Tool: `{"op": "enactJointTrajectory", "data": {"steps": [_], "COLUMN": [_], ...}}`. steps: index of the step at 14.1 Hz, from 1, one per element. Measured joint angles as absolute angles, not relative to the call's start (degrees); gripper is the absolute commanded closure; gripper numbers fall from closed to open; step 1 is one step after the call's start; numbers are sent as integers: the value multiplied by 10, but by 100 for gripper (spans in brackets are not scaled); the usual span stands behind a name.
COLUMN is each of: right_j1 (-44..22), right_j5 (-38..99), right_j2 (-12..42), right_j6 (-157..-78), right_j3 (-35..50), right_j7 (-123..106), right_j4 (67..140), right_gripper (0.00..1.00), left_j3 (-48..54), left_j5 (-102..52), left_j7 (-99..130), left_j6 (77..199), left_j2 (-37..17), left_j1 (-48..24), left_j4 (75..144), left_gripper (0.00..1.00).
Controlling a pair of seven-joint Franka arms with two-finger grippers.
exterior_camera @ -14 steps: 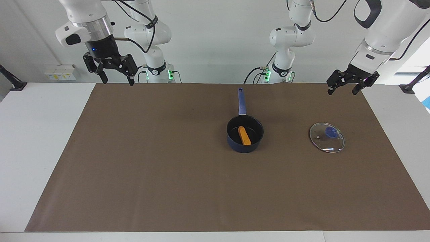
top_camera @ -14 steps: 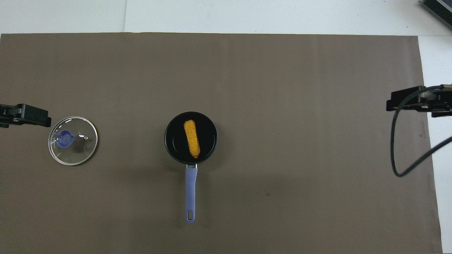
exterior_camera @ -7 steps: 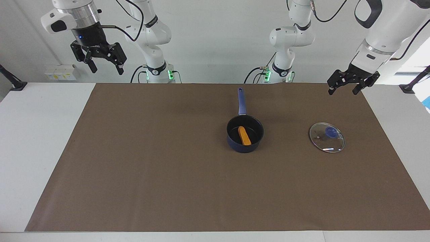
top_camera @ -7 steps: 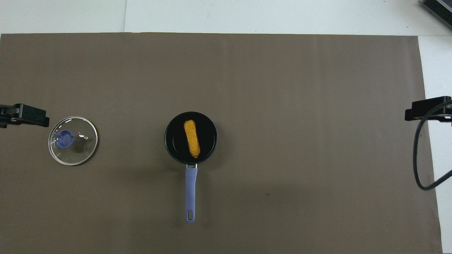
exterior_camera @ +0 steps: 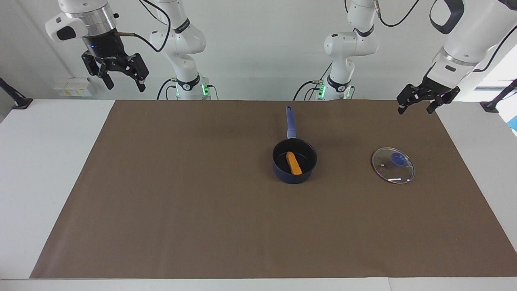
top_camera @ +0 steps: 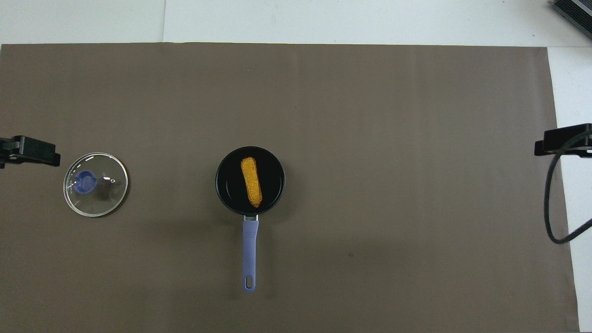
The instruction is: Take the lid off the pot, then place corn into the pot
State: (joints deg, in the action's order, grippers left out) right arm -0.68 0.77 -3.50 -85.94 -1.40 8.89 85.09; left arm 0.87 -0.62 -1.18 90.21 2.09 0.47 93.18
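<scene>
Orange-yellow corn (exterior_camera: pixel 294 163) lies inside the pot (exterior_camera: pixel 294 173), whose handle points toward the robots. Off the pot, the lid (exterior_camera: pixel 393 165) rests flat on the worktop (exterior_camera: pixel 181 202) toward the left arm's end, leaving the opening free; both steps appear done. Left hand (exterior_camera: pixel 416 105), fingers apart and empty, hangs over the brown mat's left side. Right hand (exterior_camera: pixel 121 83), fingers apart, hangs high, probably over the mat's right side, clear of everything.
</scene>
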Motion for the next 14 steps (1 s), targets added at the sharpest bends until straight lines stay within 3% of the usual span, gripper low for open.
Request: {"op": "enactJointTrajectory", "data": {"steps": [14], "right_j1": [0], "right_j5": [8], "right_j2": [-32], "right_j6": [-859], "right_j3": [-13], "right_j7": [89], "right_j4": [858], "right_gripper": [0], "left_j3": [9], "left_j5": [-6], "left_j7": [-12], "left_j6": [902], "left_j2": [21], "left_j1": [5], "left_j4": [932], "left_gripper": [0]}}
